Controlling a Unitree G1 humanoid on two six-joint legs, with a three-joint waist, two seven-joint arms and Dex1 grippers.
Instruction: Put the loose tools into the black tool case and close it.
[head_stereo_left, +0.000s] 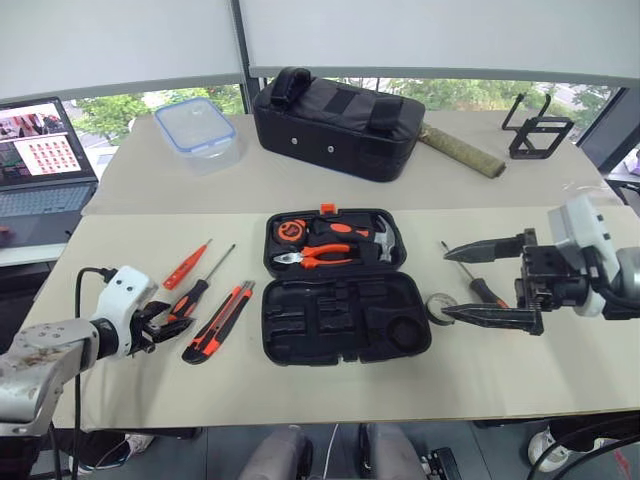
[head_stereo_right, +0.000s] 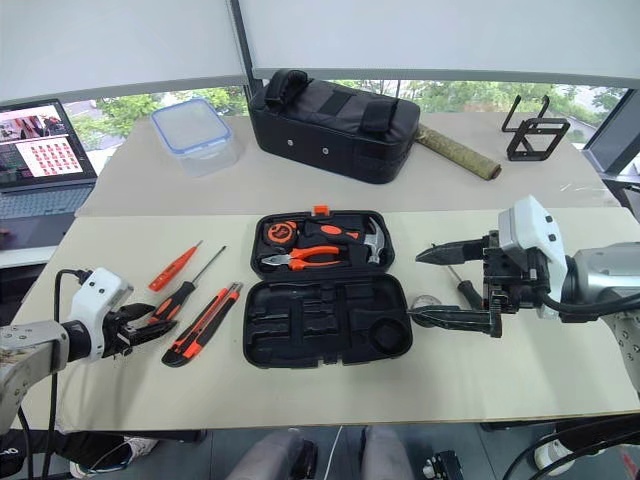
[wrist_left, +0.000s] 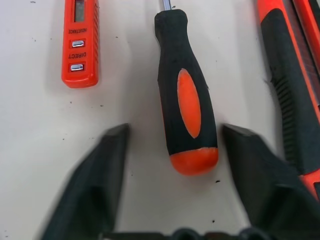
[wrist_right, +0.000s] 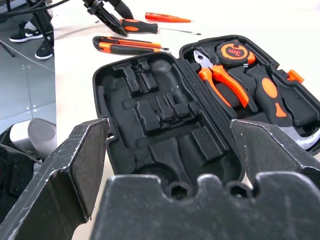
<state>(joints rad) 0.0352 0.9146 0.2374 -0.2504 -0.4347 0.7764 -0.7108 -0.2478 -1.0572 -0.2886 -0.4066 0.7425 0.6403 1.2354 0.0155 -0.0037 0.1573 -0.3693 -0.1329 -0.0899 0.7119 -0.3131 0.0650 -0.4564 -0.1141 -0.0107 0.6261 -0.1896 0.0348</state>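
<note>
Left eye view: my left gripper, jaws apart, straddles the black-and-orange screwdriver's butt, not clamping. Knife lies just beside. Case sits open mid-table, bare tabletop before it. My right gripper hovers spread wide beyond the case's right edge.

Soft daylight is coming in through the windows beyond the far edge of the surface, lighting the scene evenly and brightly. Shadows are lying faint and short. The tool case is showing little detail in its black recesses. In the left wrist view, the jaws are blurring out of focus, while the screwdriver handle is staying sharp.
</note>
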